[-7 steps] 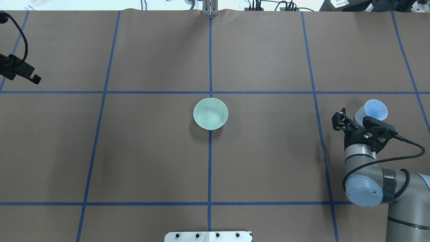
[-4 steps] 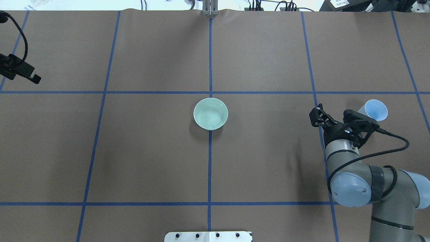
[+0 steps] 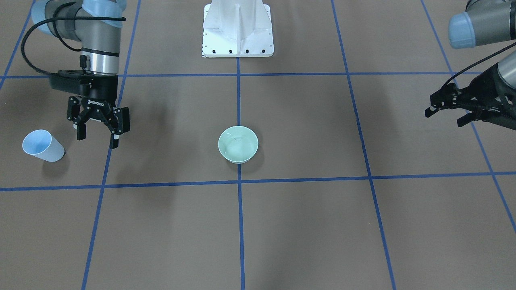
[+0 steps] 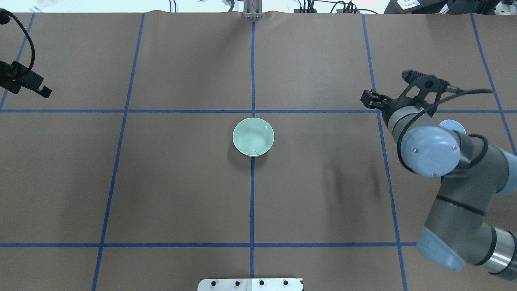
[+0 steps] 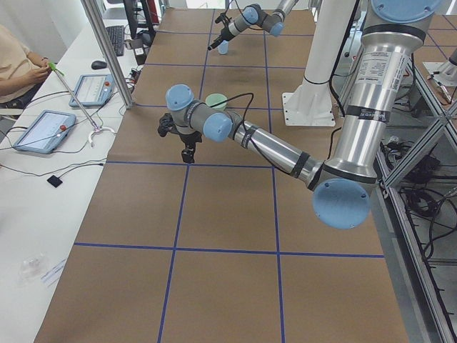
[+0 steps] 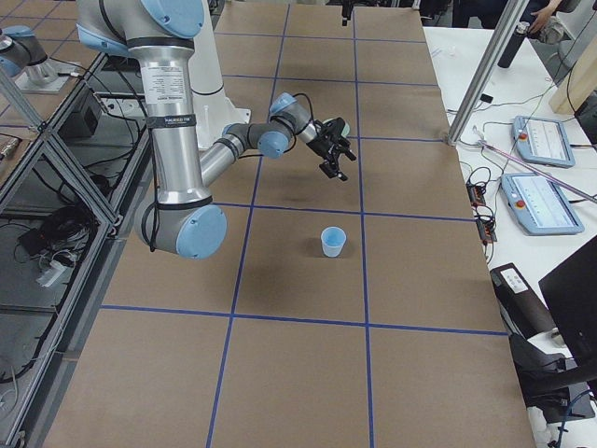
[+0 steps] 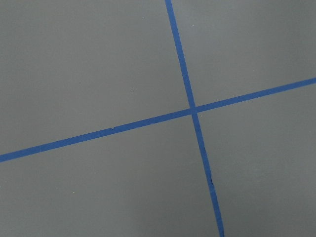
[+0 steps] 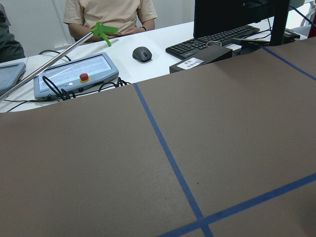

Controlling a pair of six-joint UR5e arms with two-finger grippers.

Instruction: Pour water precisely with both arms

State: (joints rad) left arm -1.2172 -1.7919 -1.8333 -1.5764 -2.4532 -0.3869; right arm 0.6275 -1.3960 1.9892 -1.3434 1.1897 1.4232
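Pale-green bowl (image 4: pixel 253 136), table centre: water (image 3: pixel 237 148) inside, faint glints. Likely stiff, slick, sloshes; grip rim. Blue cup (image 3: pixel 42 147) at bowl's 3 o'clock overhead: likely light, crushable; hold mid-wall. Right gripper (image 3: pixel 98 140) near cup, fingers spread, empty. Left gripper (image 3: pixel 444 117) at 9 o'clock, spread, empty.

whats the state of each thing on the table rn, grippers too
blue cup, upright on the table, nothing gripping it, no water visible inside
green bowl, upright at the table's middle, not held
water, a little in the bowl, showing only as faint glints
right gripper, open, empty, slanting down beside the cup, not touching it
left gripper, open, empty, far from cup and bowl
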